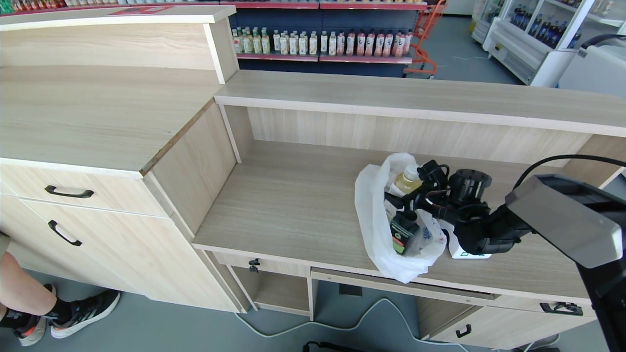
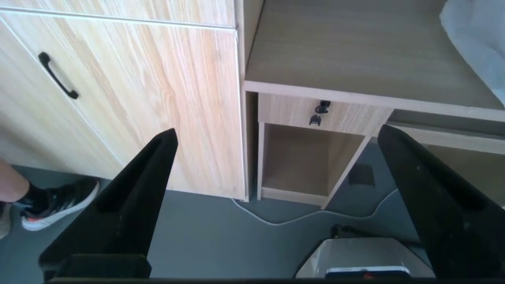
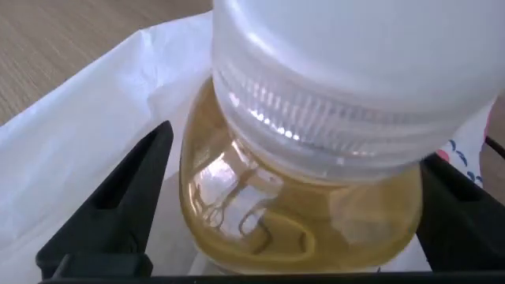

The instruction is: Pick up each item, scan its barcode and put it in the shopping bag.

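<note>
A: Step?
B: Bagging, I'd say. Bottle (image 1: 407, 181) in shopping bag (image 1: 376, 220), 12 o'clock end. Right jaws spread wide astride it, apparently not gripping. Left jaws wide, empty.
A: Next?
B: Probably retract straight out, without snagging the bag.

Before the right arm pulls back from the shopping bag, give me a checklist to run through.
1. Is the yellow drink bottle in the shopping bag: ok, it stands in the bag's mouth.
2. Is the right gripper free of the bottle: ok, its jaws are wide open.
3. Is the bag fully on the counter: not ok, a fold reaches over the front edge.
4. Is the left gripper out of the way: ok, open, raised above the counter.
5. Is everything bagged: ok, only the white scanner sits beside the bag.
</note>
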